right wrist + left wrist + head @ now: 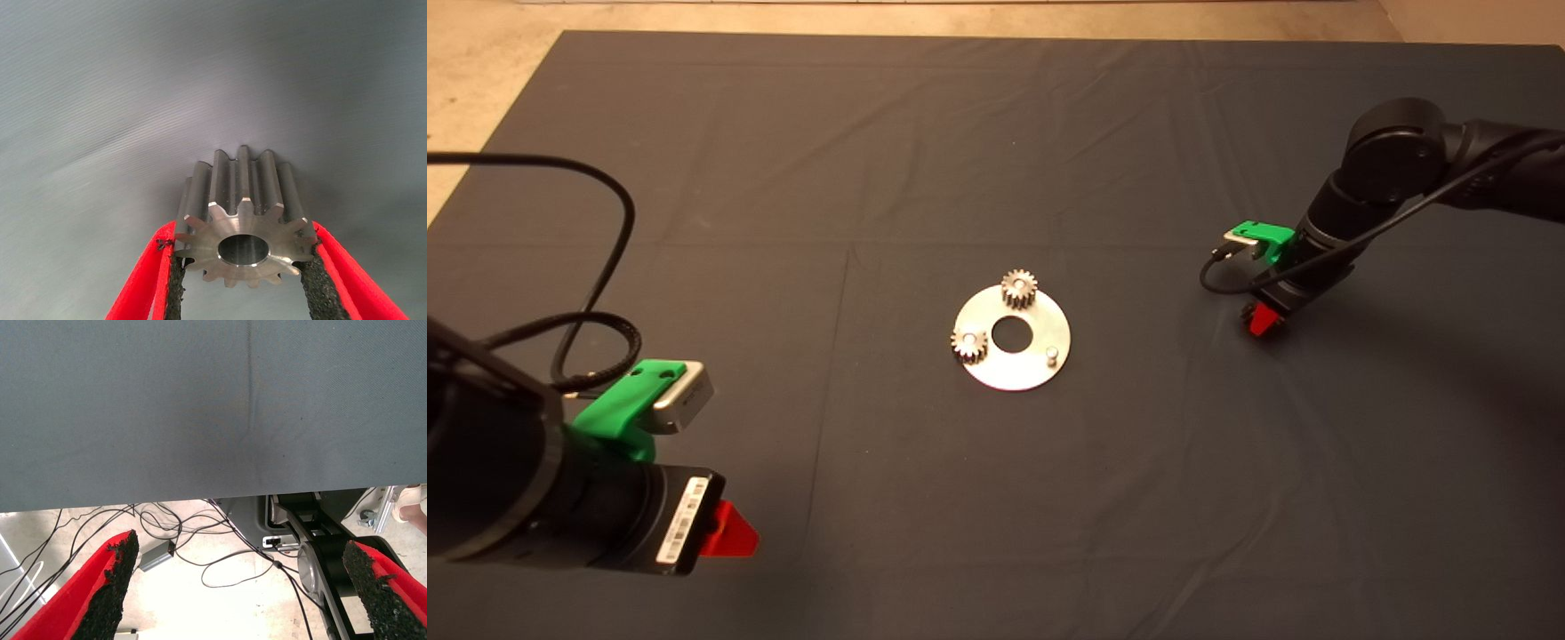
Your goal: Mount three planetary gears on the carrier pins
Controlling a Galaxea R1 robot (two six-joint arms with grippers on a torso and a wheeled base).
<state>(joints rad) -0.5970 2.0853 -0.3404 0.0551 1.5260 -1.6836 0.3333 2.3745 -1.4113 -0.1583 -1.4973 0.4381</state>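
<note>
A shiny round disc [1032,366] lies in the middle of the mat. Two planetary gears [1018,287] [968,344] sit on two of its carrier pins, and the third pin [1053,354] stands bare at the disc's right side. Well to the right of the disc, my right gripper [1261,322] is low over the mat. In the right wrist view the right gripper [241,235] is shut on a third silver gear [241,220], its centre hole facing the camera. My left gripper [729,532] is parked at the lower left, open [240,545] and holding nothing.
The dark mat [996,133] covers the table, with bare floor beyond its far and left edges. A black cable [618,240] loops over the mat's left side. The left wrist view shows the mat's edge [200,499] and cables [200,540] on the floor.
</note>
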